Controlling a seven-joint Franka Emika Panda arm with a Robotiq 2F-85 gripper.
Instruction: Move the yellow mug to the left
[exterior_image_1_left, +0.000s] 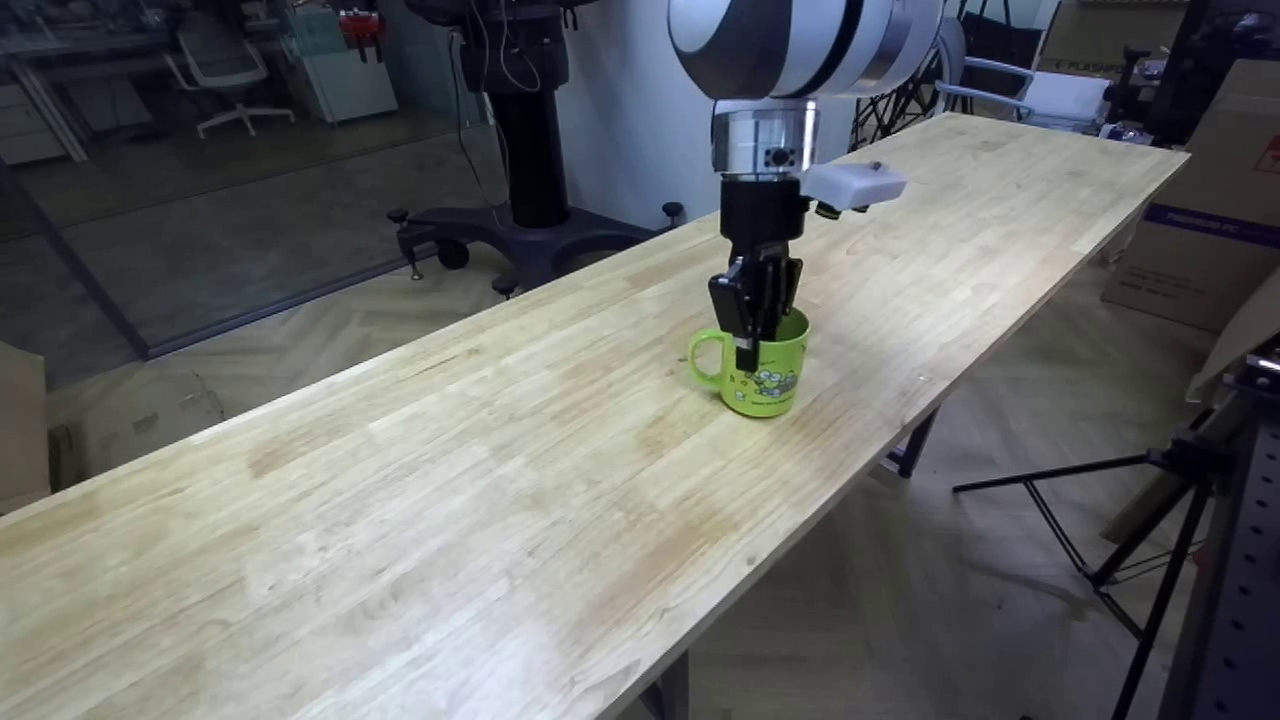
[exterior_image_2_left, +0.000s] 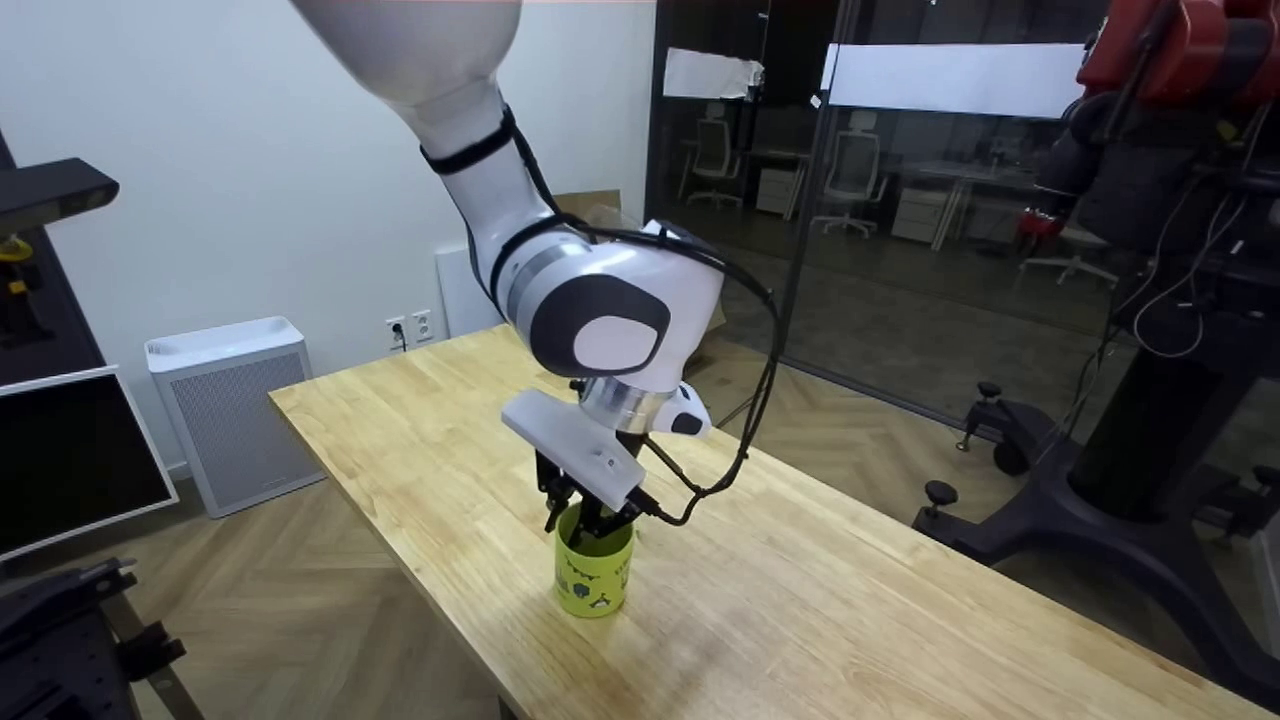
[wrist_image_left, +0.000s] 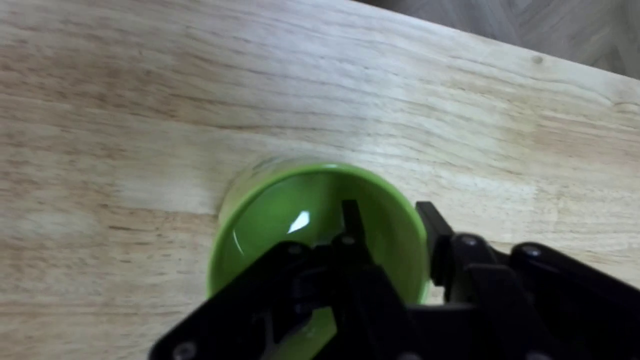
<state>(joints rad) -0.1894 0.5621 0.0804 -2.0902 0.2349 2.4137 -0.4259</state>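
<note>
The yellow mug (exterior_image_1_left: 770, 395) is lime green and glossy and stands upright on the long wooden table (exterior_image_1_left: 450, 500). Its handle shows on the side in an exterior view (exterior_image_1_left: 706, 358); it also stands there in an exterior view (exterior_image_2_left: 593, 585). My gripper (exterior_image_1_left: 762, 340) points down and straddles the mug's rim. In the wrist view, my gripper (wrist_image_left: 389, 215) has one finger inside the mug (wrist_image_left: 272, 215) and one just outside its wall. A gap shows between the inner finger and the wall; the outer finger is close to the wall, contact unclear.
The table's long edge (wrist_image_left: 500, 45) runs near the mug. A black wheeled stand (exterior_image_2_left: 1100, 530) is beside the table's opposite long side. A tripod (exterior_image_1_left: 1180, 480) stands on the floor. An air purifier (exterior_image_2_left: 240, 420) and a screen (exterior_image_2_left: 75, 460) stand off the table.
</note>
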